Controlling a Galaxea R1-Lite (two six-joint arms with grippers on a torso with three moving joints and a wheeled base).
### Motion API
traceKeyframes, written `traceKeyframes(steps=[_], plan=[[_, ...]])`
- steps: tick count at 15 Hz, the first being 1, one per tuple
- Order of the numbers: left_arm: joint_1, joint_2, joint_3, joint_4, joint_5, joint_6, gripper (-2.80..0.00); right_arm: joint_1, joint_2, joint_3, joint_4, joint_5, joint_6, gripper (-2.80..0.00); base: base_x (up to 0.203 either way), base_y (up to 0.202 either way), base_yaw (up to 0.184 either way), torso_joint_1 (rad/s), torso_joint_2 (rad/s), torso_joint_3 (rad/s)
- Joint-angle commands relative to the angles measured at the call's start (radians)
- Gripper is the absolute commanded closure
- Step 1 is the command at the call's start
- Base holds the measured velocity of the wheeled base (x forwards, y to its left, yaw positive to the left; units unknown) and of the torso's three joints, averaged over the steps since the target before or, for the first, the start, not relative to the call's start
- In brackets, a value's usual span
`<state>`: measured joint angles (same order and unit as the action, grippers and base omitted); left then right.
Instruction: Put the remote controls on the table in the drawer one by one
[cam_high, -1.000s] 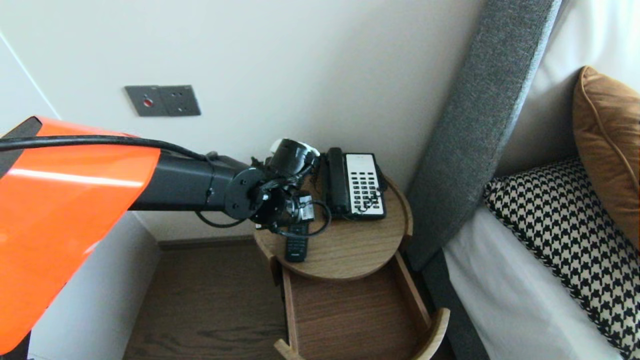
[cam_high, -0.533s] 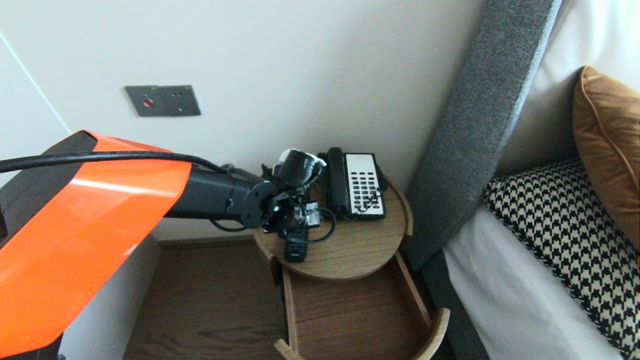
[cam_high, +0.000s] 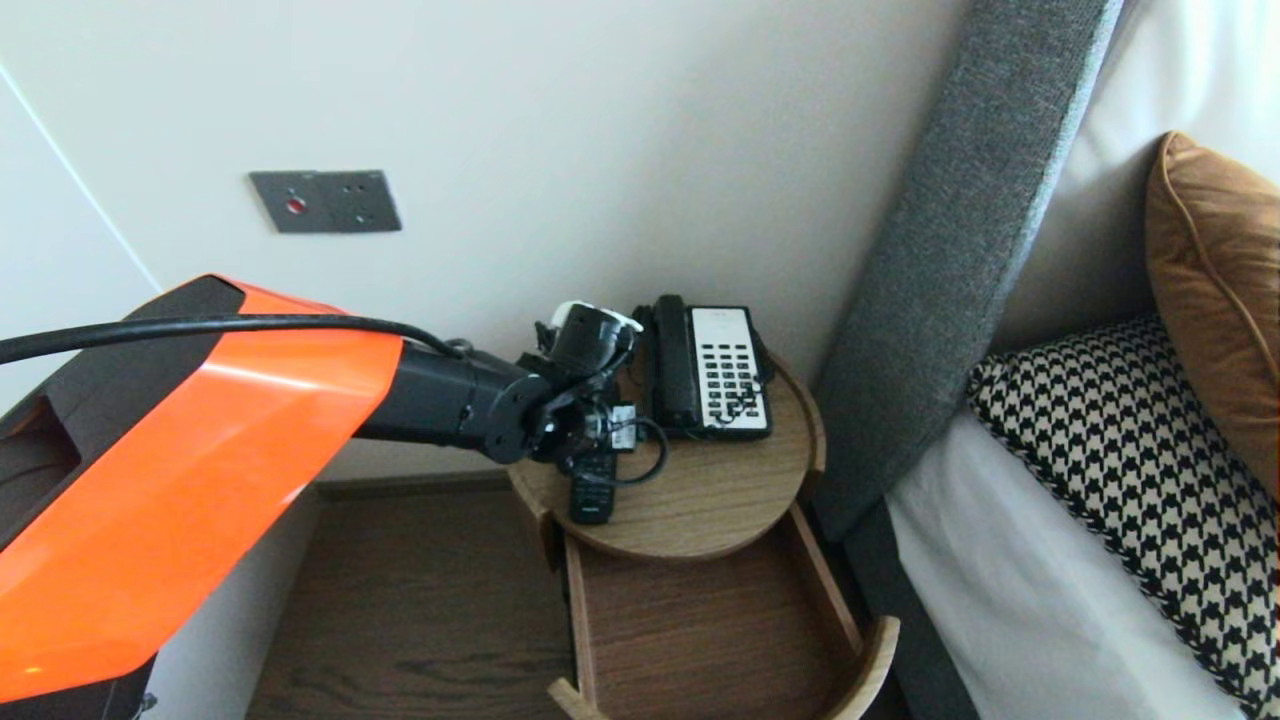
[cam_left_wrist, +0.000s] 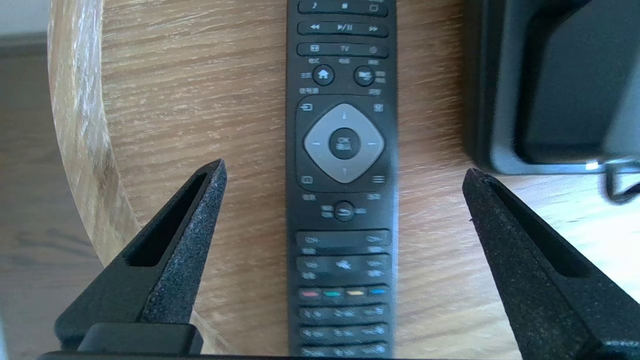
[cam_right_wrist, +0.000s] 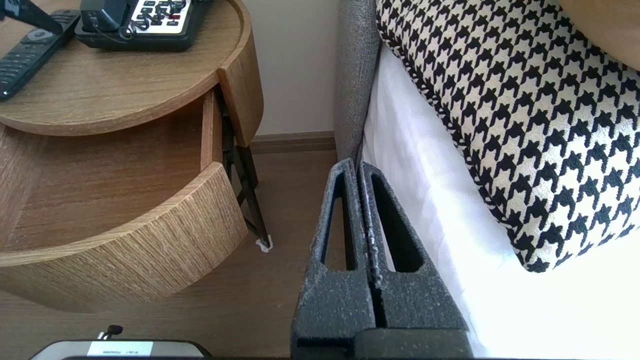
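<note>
A black TV remote lies flat on the round wooden bedside table, near its left rim; its front end shows in the head view. My left gripper hovers just above it, open wide, one finger on either side of the remote with clear gaps and no contact. In the head view the left wrist hides the gripper and most of the remote. My right gripper is parked low beside the bed, shut and empty.
A black and white desk phone sits at the back of the table, close to the remote. The open drawer juts out below the top. A grey headboard and the bed with a houndstooth pillow stand to the right.
My left arm has dropped lower over the table, bringing the wrist down close over the remote. The remote and phone lie where they were.
</note>
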<state>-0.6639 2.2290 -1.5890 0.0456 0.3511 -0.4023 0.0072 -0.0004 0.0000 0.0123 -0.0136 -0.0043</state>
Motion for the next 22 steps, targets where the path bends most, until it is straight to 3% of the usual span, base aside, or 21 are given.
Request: traceKeyframes(steps=[1, 20, 21, 22], plan=[[0.007, 0.004, 0.01, -0.006, -0.001, 0.007, -2.8, 0.0, -0.002, 0.0, 0.0, 0.0, 0.0, 0.0, 0.0, 0.0, 0.0, 0.0, 0.0, 0.0], [0.033, 0.069, -0.014, -0.067, -0.009, 0.016, -2.8, 0.0, -0.002, 0.0, 0.0, 0.0, 0.0, 0.0, 0.0, 0.0, 0.0, 0.0, 0.0, 0.0], [0.033, 0.069, -0.014, -0.067, -0.007, 0.016, 0.0, 0.0, -0.001, 0.0, 0.0, 0.0, 0.0, 0.0, 0.0, 0.0, 0.0, 0.0, 0.0, 0.0], [0.033, 0.069, -0.015, -0.067, -0.007, 0.016, 0.0, 0.0, -0.001, 0.0, 0.0, 0.0, 0.0, 0.0, 0.0, 0.0, 0.0, 0.0, 0.0, 0.0]])
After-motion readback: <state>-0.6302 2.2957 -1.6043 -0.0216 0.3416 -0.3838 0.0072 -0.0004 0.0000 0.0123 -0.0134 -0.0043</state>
